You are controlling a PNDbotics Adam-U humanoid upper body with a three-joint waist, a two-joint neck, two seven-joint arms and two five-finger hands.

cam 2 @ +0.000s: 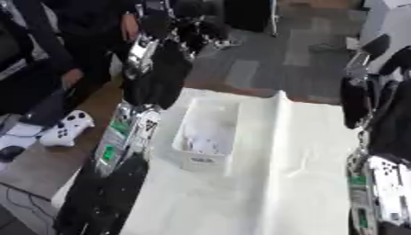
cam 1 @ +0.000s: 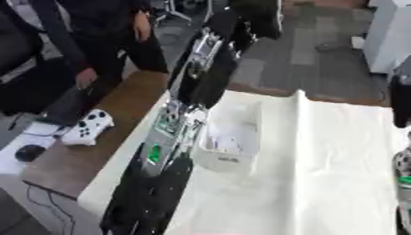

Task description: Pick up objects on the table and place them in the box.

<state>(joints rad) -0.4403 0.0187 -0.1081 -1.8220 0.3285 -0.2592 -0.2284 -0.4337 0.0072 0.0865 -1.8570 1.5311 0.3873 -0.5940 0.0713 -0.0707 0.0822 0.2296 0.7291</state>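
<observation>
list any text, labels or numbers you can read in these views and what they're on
No text can be read.
White box: a small dark mark on its near end wall, too blurred to read.
Left arm: green patches on its silver parts, no legible lettering.
White game controller: dark button spots only, no words to make out.

Blur hides what lies in the white box (cam 2: 205, 133); both robot hands unclear.
</observation>
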